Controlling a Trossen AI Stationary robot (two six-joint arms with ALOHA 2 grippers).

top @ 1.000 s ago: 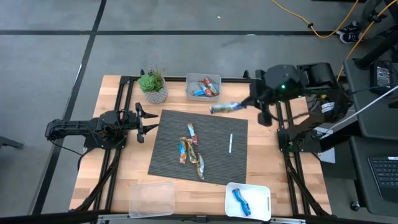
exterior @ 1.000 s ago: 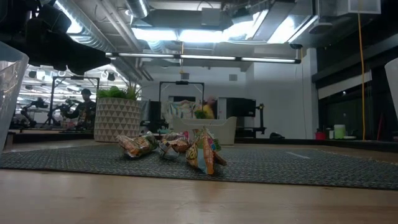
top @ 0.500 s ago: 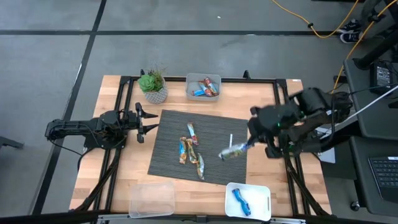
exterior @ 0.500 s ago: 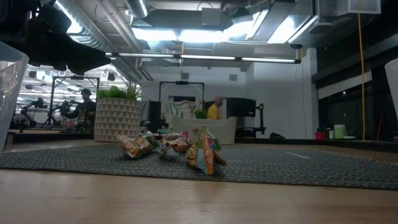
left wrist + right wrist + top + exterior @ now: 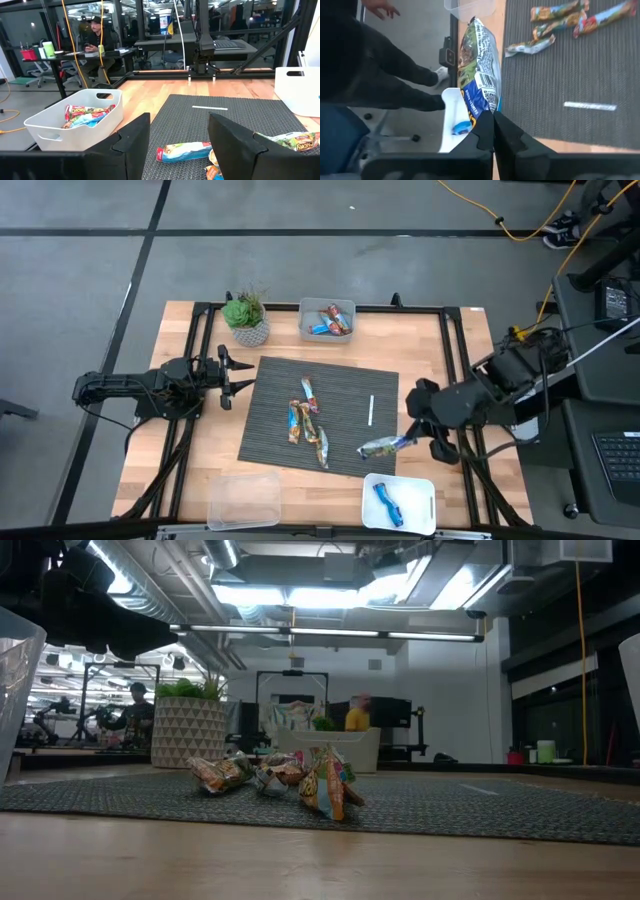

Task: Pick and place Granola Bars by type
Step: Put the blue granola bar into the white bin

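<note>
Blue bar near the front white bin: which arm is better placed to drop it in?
Right. The right gripper is shut on the blue bar beside the white bin; the left gripper waits, open, across the mat.

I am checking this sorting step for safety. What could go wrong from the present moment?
1. The right gripper pinches the blue bar only by one end, so it may swing or slip before reaching the white bin.
2. The bar hangs over the mat's corner, not yet over the bin; an early release would drop it outside.
3. In the right wrist view a person stands near that bin.
</note>
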